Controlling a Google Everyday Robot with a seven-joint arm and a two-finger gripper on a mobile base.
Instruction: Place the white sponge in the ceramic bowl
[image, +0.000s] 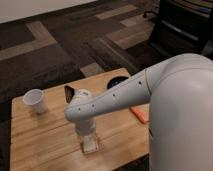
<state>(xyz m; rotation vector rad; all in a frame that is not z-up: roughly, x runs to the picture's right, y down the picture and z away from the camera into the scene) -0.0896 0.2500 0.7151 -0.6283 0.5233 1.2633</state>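
The white sponge (90, 146) stands upright on the wooden table (40, 135) near its front edge. My gripper (89, 140) points straight down right on top of the sponge, which shows between its fingers. The ceramic bowl (118, 81) is dark and sits at the table's far edge, right of centre; my white arm (115, 97) hides only its near part.
A white cup (35, 100) stands at the table's far left. A dark flat object (69, 93) stands behind my wrist. An orange object (140, 115) lies at the right, by the arm. A black office chair (182, 27) is at the top right.
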